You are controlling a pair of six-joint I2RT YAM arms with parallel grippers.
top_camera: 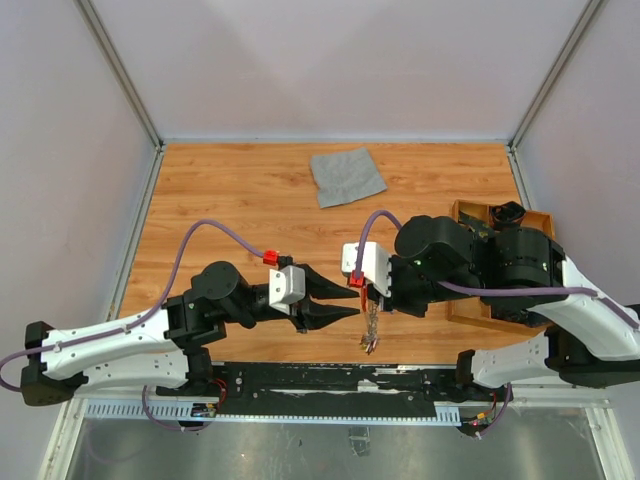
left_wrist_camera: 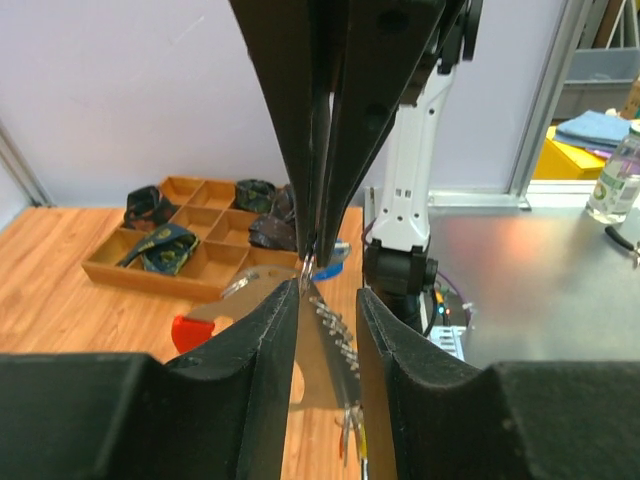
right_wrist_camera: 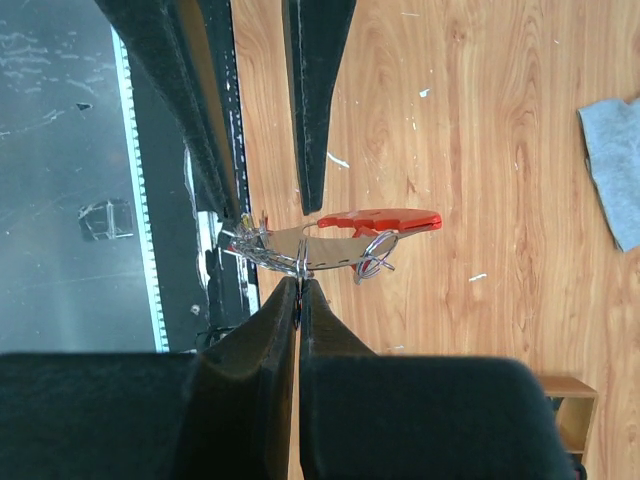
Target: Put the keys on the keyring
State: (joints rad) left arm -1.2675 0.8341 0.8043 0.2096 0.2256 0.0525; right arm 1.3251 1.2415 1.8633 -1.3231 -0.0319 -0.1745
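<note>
Item: keyring (right_wrist_camera: 385, 218), hanging from right gripper (right_wrist_camera: 299, 282), which is pinched shut on its chain (top_camera: 371, 330). Left gripper (left_wrist_camera: 328, 292): jaws apart, straddling the chain just by right gripper. You should close slowly, keeping the chain centred

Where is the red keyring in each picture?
Top external: the keyring dangles low in the middle, between the two arms.
Left wrist: low, left of centre.
Right wrist: in the middle.
Shared landmark: the wooden tray, in all three views.
</note>
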